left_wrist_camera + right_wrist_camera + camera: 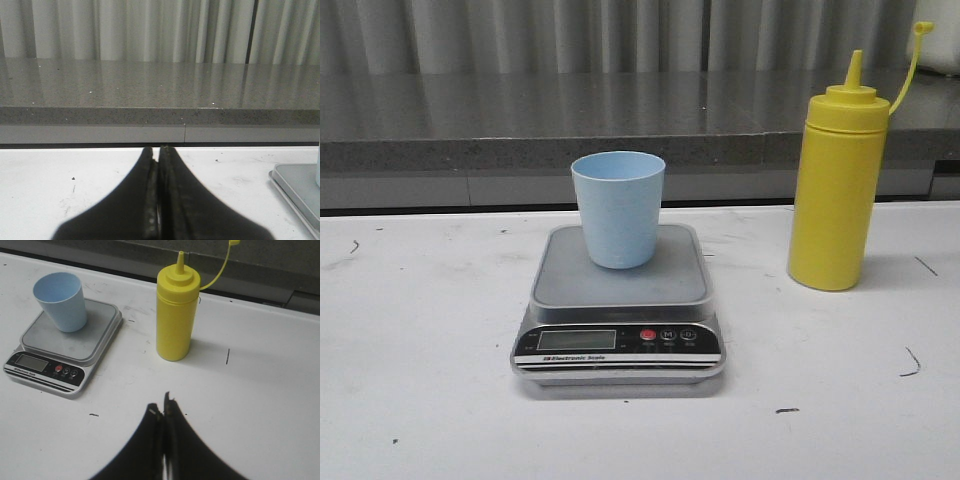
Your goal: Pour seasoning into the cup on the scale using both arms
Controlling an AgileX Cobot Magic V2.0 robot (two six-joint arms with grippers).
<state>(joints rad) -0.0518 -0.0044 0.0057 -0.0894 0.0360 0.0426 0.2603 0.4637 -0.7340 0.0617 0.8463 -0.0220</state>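
The scale display (576, 339) is unreadable. The blue cup (618, 208) stands on the scale (618, 310), the yellow squeeze bottle (837, 180) beside it on the desk (420, 380). Left hand (159, 150) and right hand (163, 410) are clenched, empty.

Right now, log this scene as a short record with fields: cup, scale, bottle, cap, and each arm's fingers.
cup: pale blue cup, upright on the scale platform, toward its back edge
scale: silver scale on the white table, display facing the camera
bottle: yellow seasoning bottle, upright on the table right of the scale, apart from it
cap: off the nozzle, hanging on its strap
left fingers: left gripper closed, holding nothing, well above the table
right fingers: right gripper closed, holding nothing, short of the bottle
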